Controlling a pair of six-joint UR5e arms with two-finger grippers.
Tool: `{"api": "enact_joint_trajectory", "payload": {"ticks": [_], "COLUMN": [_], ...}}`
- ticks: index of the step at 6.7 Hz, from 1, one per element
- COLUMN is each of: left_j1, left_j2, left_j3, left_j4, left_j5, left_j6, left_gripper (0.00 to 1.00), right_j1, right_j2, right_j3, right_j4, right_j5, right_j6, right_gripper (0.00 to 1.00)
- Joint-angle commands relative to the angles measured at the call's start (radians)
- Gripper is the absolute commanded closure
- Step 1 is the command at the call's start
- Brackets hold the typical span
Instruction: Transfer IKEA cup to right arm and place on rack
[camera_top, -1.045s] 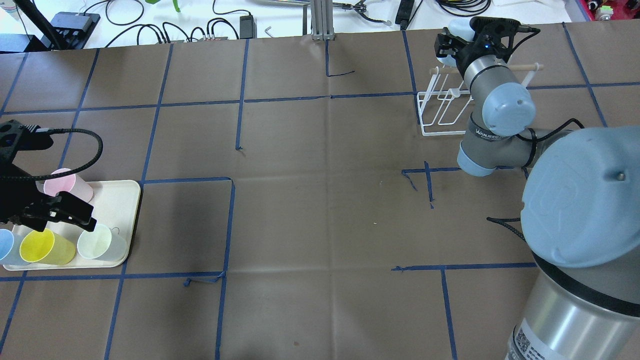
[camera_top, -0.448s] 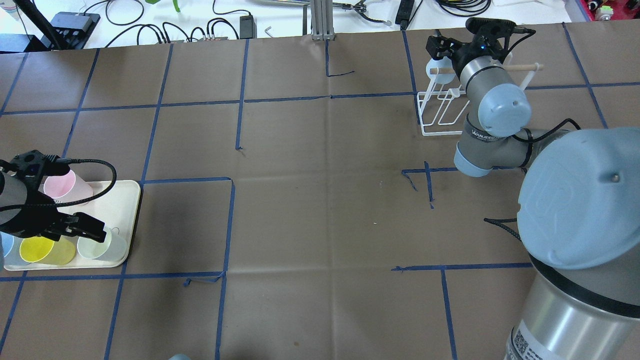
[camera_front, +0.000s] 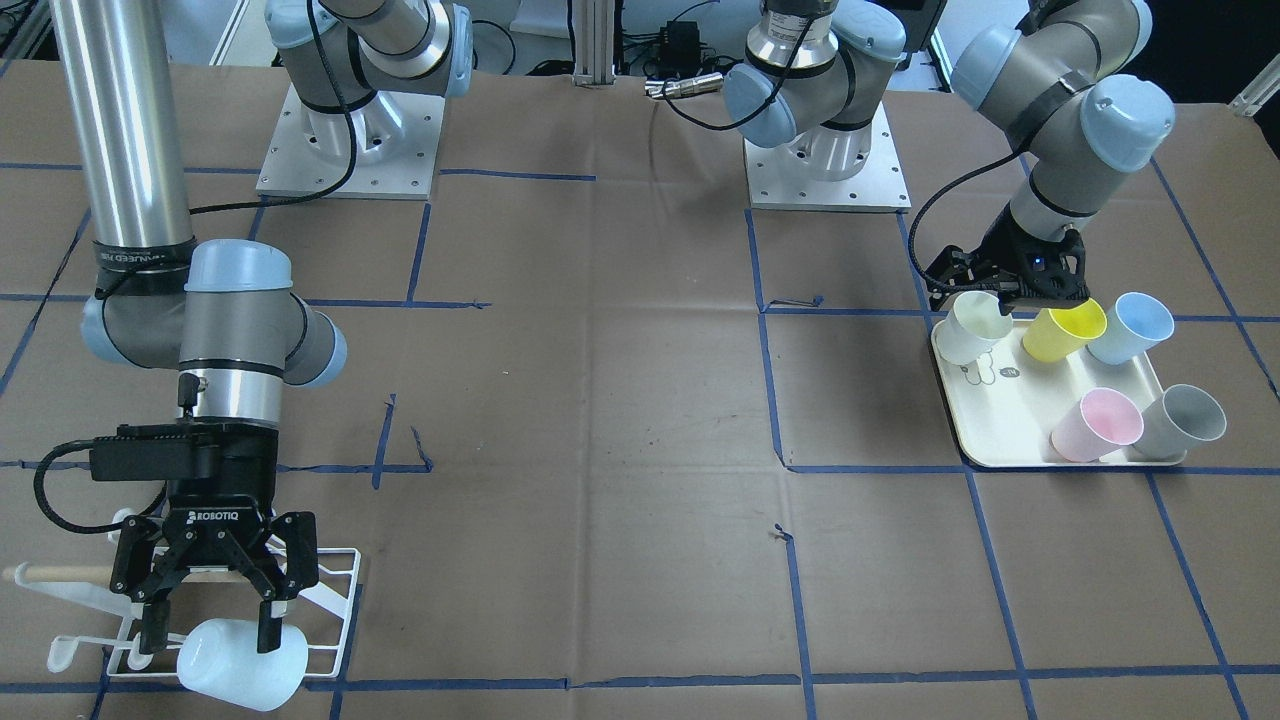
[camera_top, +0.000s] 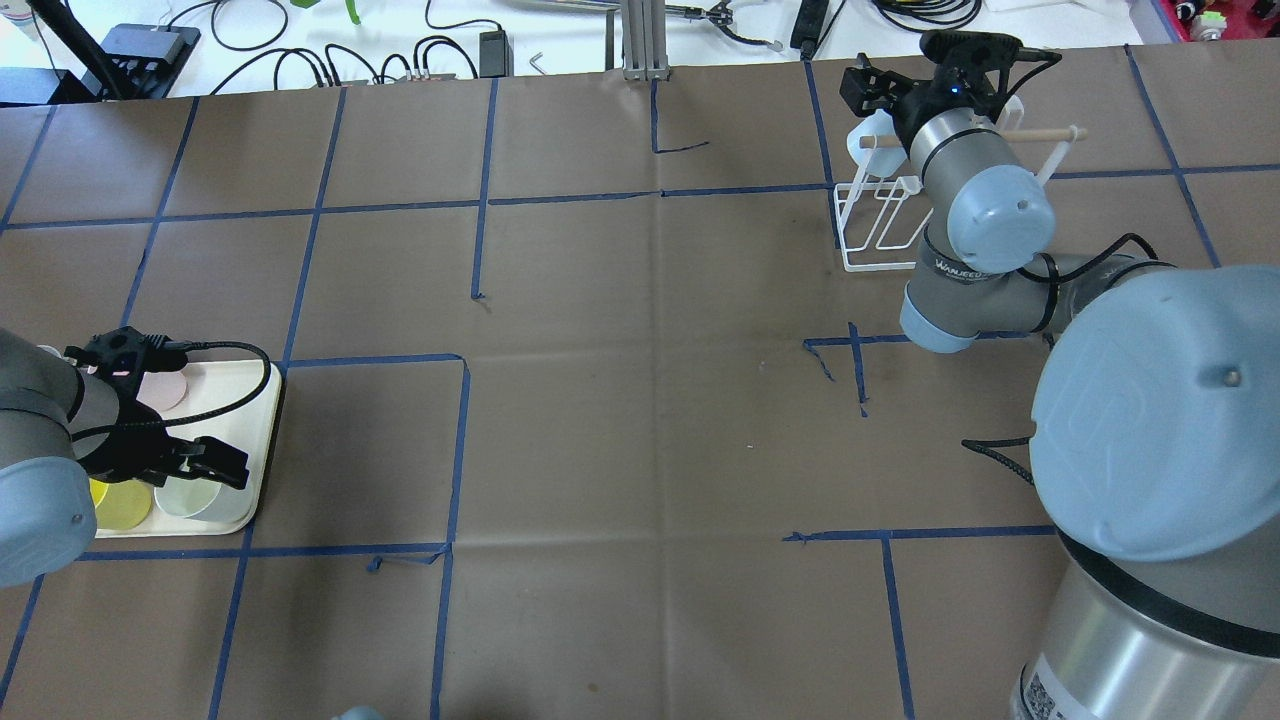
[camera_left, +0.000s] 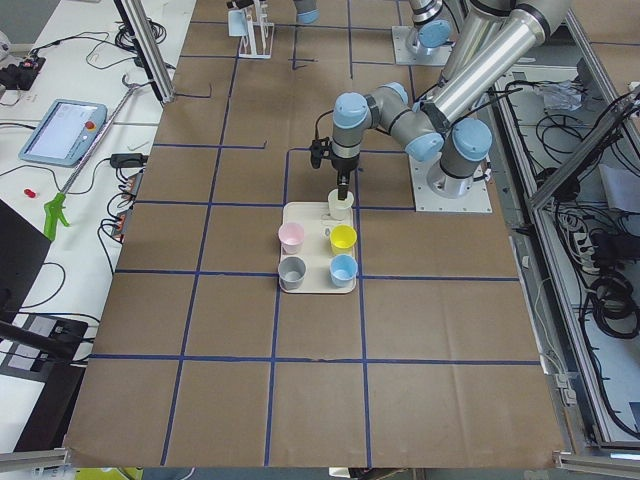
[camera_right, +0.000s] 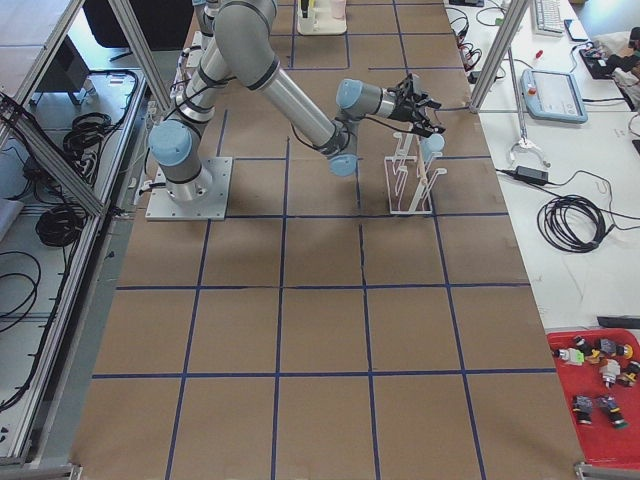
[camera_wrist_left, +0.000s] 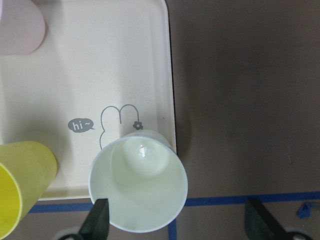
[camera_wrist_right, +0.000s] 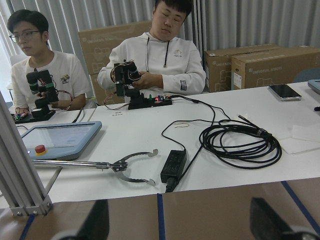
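The pale see-through blue plastic cup (camera_front: 240, 665) lies tipped on its side on the small white wire rack with a wooden stick handle (camera_front: 335, 590), near the edge of the brown paper worktop (camera_front: 600, 420). I think a prong is holding it so it cannot roll away. The right arm's black claw (camera_front: 209, 638) hangs just above it, spread wide and gripping nothing, so this cup looks put away.

The left arm's black claw (camera_wrist_left: 180, 220) is spread wide too. It hangs low over the pale green-white cup (camera_wrist_left: 137, 187) on the cream tray with a bunny drawing (camera_wrist_left: 100, 60). I guess it is lining up to take that cup.

The front view shows the rack cup well, but from overhead the arm hides most of it. The right wrist camera sees no cup at all, only two people (camera_wrist_right: 170, 60) sitting past the worktop. The left wrist camera shows the green-white cup sitting off to one side between the fingers.
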Motion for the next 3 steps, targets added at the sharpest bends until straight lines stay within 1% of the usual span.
{"api": "enact_joint_trajectory", "payload": {"ticks": [1, 2, 3], "left_j1": [0.000, -0.002, -0.003], "left_j2": [-0.059, -0.053, -0.052], "left_j3": [-0.008, -0.005, 0.002], "left_j4": [0.026, 0.028, 0.028], "left_j5": [0.003, 0.006, 0.009], "left_j6": [-0.001, -0.004, 0.000], "left_gripper": [0.05, 0.08, 0.28], "right_j1": [0.045, 0.058, 0.083], "right_j2": [-0.097, -0.168, -0.240], "right_j3": [0.052, 0.097, 0.135], "right_j4": [0.000, 0.000, 0.031], "right_j5": [-0.001, 0.010, 0.016], "right_j6": [0.005, 0.046, 0.148], "right_gripper": [0.00, 0.00, 0.00]}}
